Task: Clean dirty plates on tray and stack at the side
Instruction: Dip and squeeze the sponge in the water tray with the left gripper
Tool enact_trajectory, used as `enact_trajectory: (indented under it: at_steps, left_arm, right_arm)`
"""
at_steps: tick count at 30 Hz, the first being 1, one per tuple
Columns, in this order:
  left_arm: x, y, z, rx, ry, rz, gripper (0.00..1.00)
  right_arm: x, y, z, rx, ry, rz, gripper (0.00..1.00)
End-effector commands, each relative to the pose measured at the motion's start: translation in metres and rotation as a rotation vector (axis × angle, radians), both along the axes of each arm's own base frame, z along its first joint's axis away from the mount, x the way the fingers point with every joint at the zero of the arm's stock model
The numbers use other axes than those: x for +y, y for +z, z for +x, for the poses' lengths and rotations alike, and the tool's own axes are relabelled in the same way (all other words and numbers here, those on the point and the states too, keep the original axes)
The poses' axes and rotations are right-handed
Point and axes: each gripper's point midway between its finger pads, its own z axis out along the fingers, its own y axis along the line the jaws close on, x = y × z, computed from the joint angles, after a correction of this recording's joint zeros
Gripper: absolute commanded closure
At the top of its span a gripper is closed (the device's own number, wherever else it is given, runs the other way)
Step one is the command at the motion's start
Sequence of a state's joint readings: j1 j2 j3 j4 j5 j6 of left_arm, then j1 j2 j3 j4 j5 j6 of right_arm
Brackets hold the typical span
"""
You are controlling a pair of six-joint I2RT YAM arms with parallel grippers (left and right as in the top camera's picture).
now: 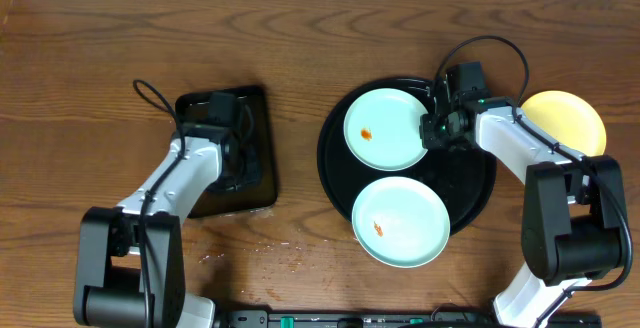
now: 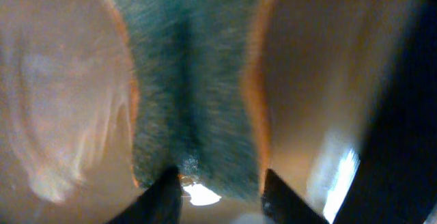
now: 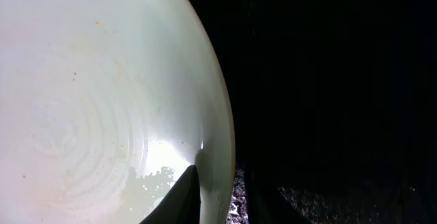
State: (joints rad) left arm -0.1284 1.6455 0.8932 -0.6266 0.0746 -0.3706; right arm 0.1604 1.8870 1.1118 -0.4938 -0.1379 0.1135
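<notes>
The right hand (image 1: 438,128) is part open around the rim of the far plate (image 1: 385,128) on the tray (image 1: 470,183); with too thin a hold it could be dropped or tilted. The near plate (image 1: 400,223), overhanging the tray's front rim, could be knocked off. Left of the tray, a sponge (image 2: 194,80) is squeezed by the left hand (image 2: 218,186).

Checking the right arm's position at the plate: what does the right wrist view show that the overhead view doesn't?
Only the right wrist: the right gripper with its fingertips straddling the rim of the upper mint plate, one inside and one outside, and tiny orange specks on the plate. Only the overhead: the second mint plate, the yellow plate beside the black tray, and the left gripper over the small dark tray. Both: the upper mint plate on the black tray.
</notes>
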Motion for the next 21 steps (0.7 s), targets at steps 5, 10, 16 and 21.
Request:
enact_trajectory:
  at_steps: [5, 10, 16, 21]
  left_arm:
    - [0.011, -0.013, 0.004, -0.044, 0.064, 0.052, 0.92]
    - [0.013, 0.0, 0.006, -0.036, 0.028, 0.058, 0.93]
    - [0.013, 0.04, 0.017, -0.109, 0.018, 0.052, 0.55]
    - [0.022, 0.048, 0.022, -0.15, -0.011, 0.112, 0.47]
  right_arm:
    - [-0.003, -0.006, -0.005, 0.029, -0.009, -0.008, 0.79]
    - [-0.003, -0.006, -0.006, 0.032, -0.009, -0.009, 0.79]
    - [-0.003, -0.006, -0.006, 0.032, -0.008, -0.009, 0.79]
    - [-0.003, -0.006, -0.007, 0.035, -0.009, -0.01, 0.79]
